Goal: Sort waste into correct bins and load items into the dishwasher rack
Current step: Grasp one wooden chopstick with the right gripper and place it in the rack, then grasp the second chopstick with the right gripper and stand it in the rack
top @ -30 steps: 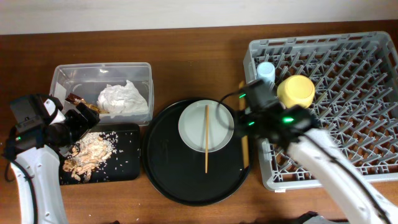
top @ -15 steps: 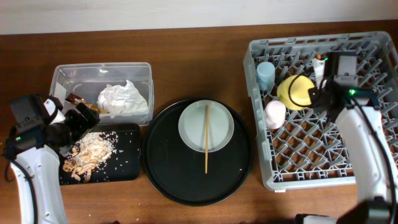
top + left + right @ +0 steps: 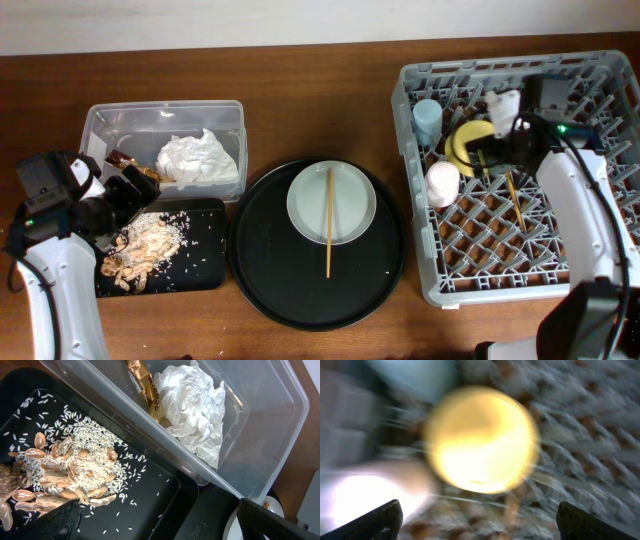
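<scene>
The right claw [image 3: 477,516] is wide open and empty, inside the left half of the dishwasher rack [image 3: 600,90]. The yellow bowl [image 3: 462,145] sits just ahead of its fingers, though the wrist view is blurred. One chopstick [image 3: 513,198] lies on the rack's grid beside the claw. The pink cup [image 3: 442,183] and light-blue cup [image 3: 428,118] stand along the rack's left edge. Left of the rack, a second chopstick [image 3: 328,222] lies across the white plate [image 3: 350,205]. Farthest from the rack, the left claw [image 3: 160,522], wide open, hovers over food scraps [image 3: 70,475] in the shallow black tray [image 3: 150,490].
</scene>
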Robot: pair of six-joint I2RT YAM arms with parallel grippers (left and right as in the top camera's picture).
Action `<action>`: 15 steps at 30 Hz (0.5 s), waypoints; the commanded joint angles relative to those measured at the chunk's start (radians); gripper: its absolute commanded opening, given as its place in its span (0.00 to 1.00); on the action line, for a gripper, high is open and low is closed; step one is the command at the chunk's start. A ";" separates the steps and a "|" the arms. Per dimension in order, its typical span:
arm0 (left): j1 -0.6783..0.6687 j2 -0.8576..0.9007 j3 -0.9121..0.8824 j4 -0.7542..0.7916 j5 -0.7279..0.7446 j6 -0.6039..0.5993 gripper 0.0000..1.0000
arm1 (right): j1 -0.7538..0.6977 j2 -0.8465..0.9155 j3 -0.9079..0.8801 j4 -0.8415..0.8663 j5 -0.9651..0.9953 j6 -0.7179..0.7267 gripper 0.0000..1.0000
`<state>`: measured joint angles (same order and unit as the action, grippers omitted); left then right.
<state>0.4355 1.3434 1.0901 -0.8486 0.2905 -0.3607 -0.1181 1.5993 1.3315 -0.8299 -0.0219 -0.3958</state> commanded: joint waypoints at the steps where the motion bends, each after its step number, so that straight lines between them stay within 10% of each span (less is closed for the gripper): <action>1: 0.006 -0.010 0.001 0.001 0.000 -0.009 0.99 | 0.063 -0.086 0.065 -0.024 -0.486 0.147 0.99; 7: 0.006 -0.010 0.001 0.001 0.000 -0.010 0.99 | 0.198 -0.072 0.063 -0.045 -0.940 0.413 0.99; 15: 0.006 -0.010 0.001 0.001 0.000 -0.009 0.99 | 0.604 0.021 0.060 -0.051 -0.175 0.769 0.58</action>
<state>0.4355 1.3434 1.0901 -0.8486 0.2905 -0.3607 0.3668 1.5665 1.3823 -0.8776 -0.5797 0.1371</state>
